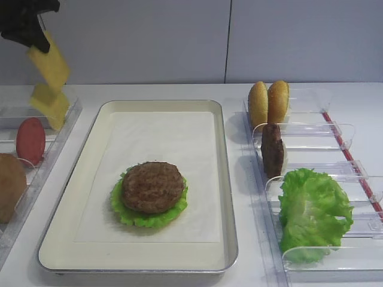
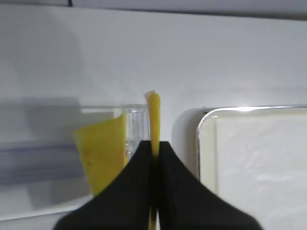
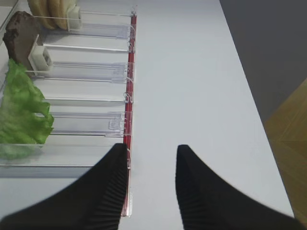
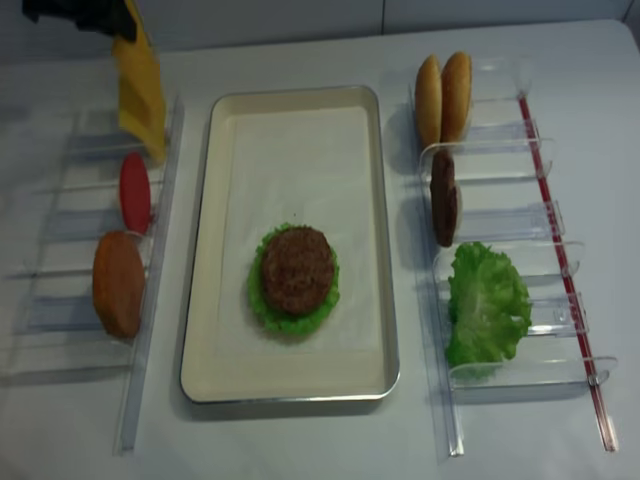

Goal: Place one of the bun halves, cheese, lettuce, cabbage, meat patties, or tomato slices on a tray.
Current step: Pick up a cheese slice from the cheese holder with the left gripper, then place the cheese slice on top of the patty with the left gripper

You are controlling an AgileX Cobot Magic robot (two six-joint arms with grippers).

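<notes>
My left gripper point(image 2: 153, 143) is shut on the upper edge of a yellow-orange cheese slice point(image 2: 153, 112), seen edge-on. Overhead, that gripper point(image 1: 40, 40) holds the cheese point(image 1: 52, 64) hanging above the far end of the left bins, over a second yellow slice point(image 1: 51, 106) standing there. The cream tray point(image 1: 228, 179) lies in the middle, to the right of the held slice; on its liner a meat patty point(image 1: 152, 185) rests on lettuce point(image 1: 143, 218). My right gripper point(image 3: 151, 151) is open and empty over bare table beside the right bins.
The left bins point(image 1: 60, 140) also hold a red tomato slice point(image 1: 30, 140) and a bun half point(image 1: 11, 185). The right clear bins point(image 1: 311, 134) hold two bun halves point(image 1: 268, 103), a patty point(image 1: 272, 149) and lettuce point(image 1: 314, 212). A red strip point(image 3: 128, 96) edges those bins.
</notes>
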